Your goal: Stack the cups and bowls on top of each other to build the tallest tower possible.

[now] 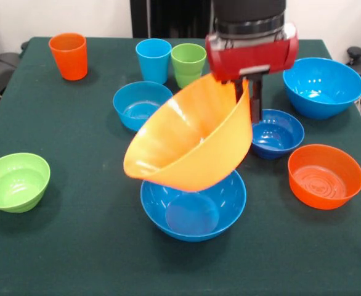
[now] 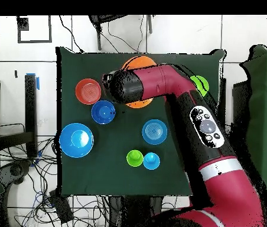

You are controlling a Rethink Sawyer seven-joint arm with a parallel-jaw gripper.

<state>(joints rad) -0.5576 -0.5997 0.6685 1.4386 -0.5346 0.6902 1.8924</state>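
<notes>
My gripper [image 1: 247, 103] is shut on the rim of the very large yellow-orange bowl [image 1: 190, 142]. It holds the bowl steeply tilted, mouth to the upper left, right above a large bright blue bowl [image 1: 193, 209] at the table's front centre. The bowl's lower side overlaps the blue rim; I cannot tell if they touch. In the overhead view the arm hides most of the yellow-orange bowl [image 2: 137, 61] and the bowl under it. The orange cup [image 1: 68, 55], light blue cup [image 1: 153, 60] and lime green cup [image 1: 188, 63] stand upright at the far side.
Single bowls stand apart: medium light blue [image 1: 140, 105], small dark blue [image 1: 276, 133], orange [image 1: 325, 176], lime green [image 1: 15, 182], second large bright blue [image 1: 323, 86]. The dark blue bowl is just below and right of the gripper. The dark green table [image 1: 82, 246] ends at the front.
</notes>
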